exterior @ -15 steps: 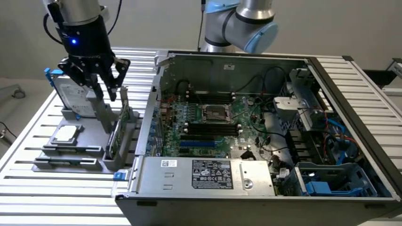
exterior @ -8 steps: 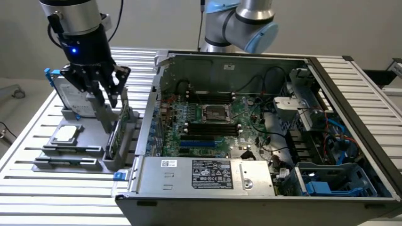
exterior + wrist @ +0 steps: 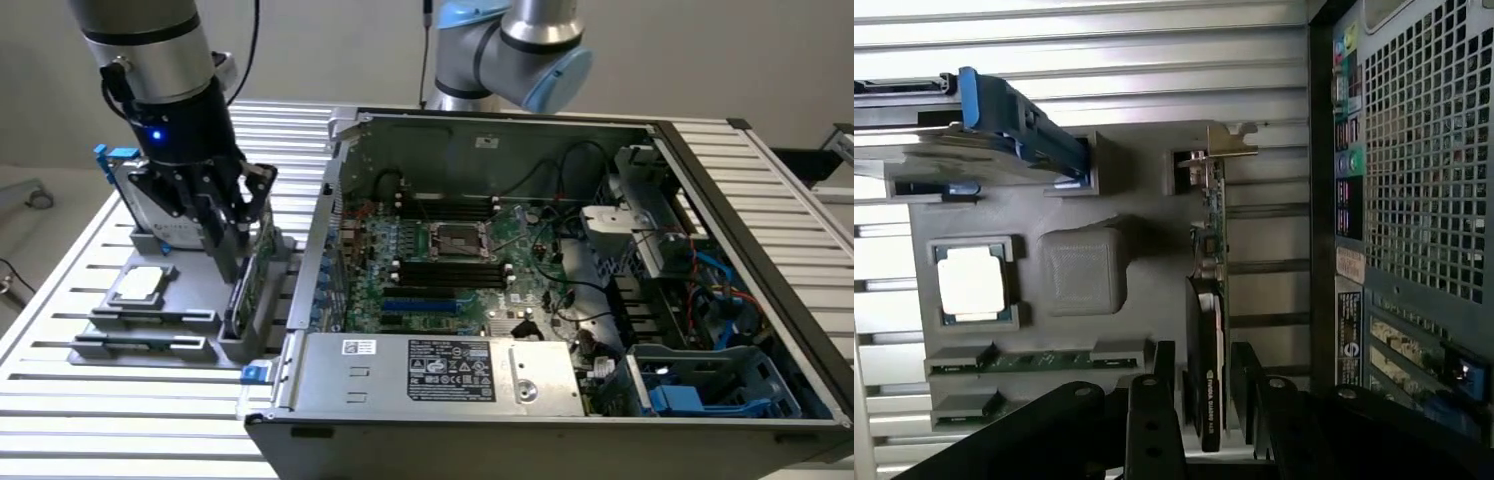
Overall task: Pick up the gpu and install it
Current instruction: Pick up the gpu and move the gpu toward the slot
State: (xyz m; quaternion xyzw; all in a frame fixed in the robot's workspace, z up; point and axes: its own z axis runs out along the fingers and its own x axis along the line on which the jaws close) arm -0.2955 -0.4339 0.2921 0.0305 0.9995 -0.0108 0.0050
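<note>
Step in hand: grasp for pick-up. gpu [image 3: 1207,230] stands on edge in grey holder [image 3: 1082,270] on table [image 3: 80,400], beside open computer case [image 3: 747,250]. Fingers [image 3: 1152,420] spread, straddling its black shroud, apparently not yet pinching. Judged need: close squarely, lift straight.

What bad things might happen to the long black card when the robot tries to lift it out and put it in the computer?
1. The gpu stands on edge in a slot of the gray holder, with the gripper low over it; a crooked pull might jam it.
2. The computer case wall is right beside the holder, so the gpu might bump it.
3. Loose black cables lie inside the case and might snag it.
</note>
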